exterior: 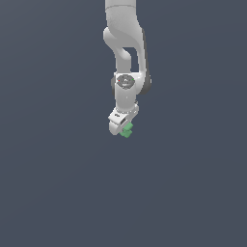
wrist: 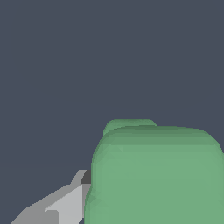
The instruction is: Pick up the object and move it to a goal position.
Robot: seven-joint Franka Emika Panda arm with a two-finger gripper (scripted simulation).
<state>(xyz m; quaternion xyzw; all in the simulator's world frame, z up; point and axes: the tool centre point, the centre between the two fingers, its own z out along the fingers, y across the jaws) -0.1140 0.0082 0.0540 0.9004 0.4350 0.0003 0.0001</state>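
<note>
Your arm (exterior: 126, 58) hangs down from the top of the exterior view, a little right of centre, over a plain dark floor (exterior: 58, 183). Your gripper (exterior: 124, 129) has its fingers (wrist: 65, 205) pressed against the block (exterior: 127, 131), which sits at the gripper's tip. In the wrist view the block (wrist: 157, 175) looms large and close, one finger touching its side.

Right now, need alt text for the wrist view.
A green blocky object fills the lower right of the wrist view, very close to the camera. One grey claw finger shows beside it, touching its edge, against a plain dark blue-grey background.
</note>
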